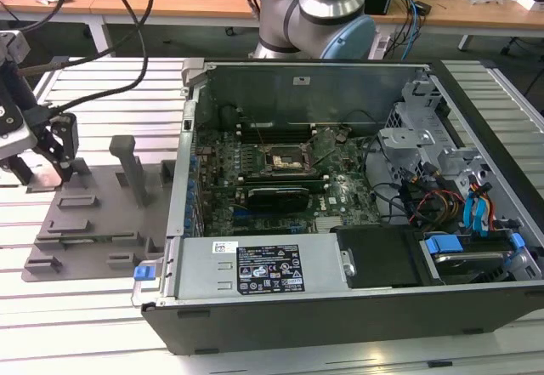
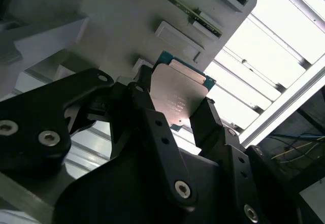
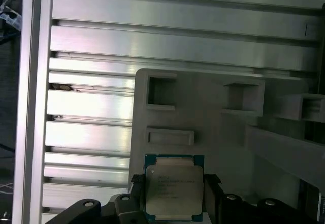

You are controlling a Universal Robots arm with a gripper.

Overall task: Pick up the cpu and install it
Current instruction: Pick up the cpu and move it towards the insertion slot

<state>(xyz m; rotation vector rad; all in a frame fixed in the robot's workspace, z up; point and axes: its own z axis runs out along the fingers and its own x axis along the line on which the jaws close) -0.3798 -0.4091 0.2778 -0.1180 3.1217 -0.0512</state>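
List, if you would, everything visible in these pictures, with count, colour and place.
cpu: one, silver-grey top, clamped in the gripper over the fixture plate.
fixture plate: one, grey, on the table, exterior view's left.
computer case: one, black, open, beside the plate.
motherboard: one, green, inside the case.
socket: one, black, on the motherboard.
graphics card: one, black, beside the socket.
table: one, silver, slatted, under everything.
arm: one, silver and pale blue, beyond the case.
gripper: one, black, shut on the cpu.
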